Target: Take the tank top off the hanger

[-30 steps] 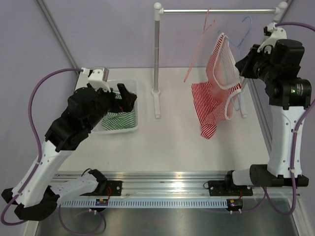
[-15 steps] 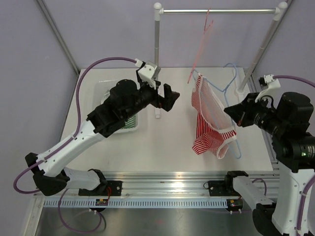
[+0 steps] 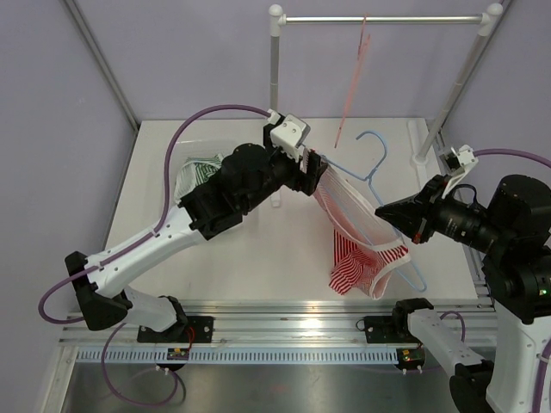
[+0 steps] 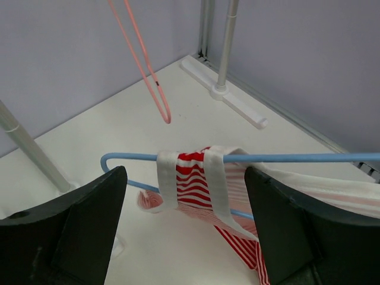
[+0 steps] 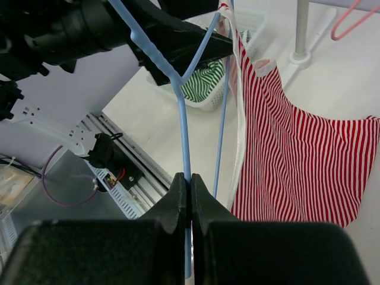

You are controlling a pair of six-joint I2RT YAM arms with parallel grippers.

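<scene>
The red-and-white striped tank top (image 3: 362,258) hangs by its white straps (image 4: 193,178) from a blue hanger (image 3: 372,146), held low and tilted over the table. My right gripper (image 5: 190,184) is shut on the blue hanger's wire (image 5: 181,119); in the top view it (image 3: 387,211) is at the hanger's near right side. My left gripper (image 4: 187,202) is open at the hanger's far end (image 3: 317,172). Its two fingers stand either side of the straps without touching them. The striped cloth (image 5: 297,154) droops below the hanger.
A pink hanger (image 3: 353,77) hangs from the rack's rail (image 3: 379,19). The rack's left post (image 3: 275,86) stands just behind my left gripper. A white basket (image 3: 182,181) with a green striped garment sits at the table's left.
My right arm brought the hanger and top down off the rail toward the near side. My left arm swung from the basket across to the hanger's end, jaws narrowing slightly.
</scene>
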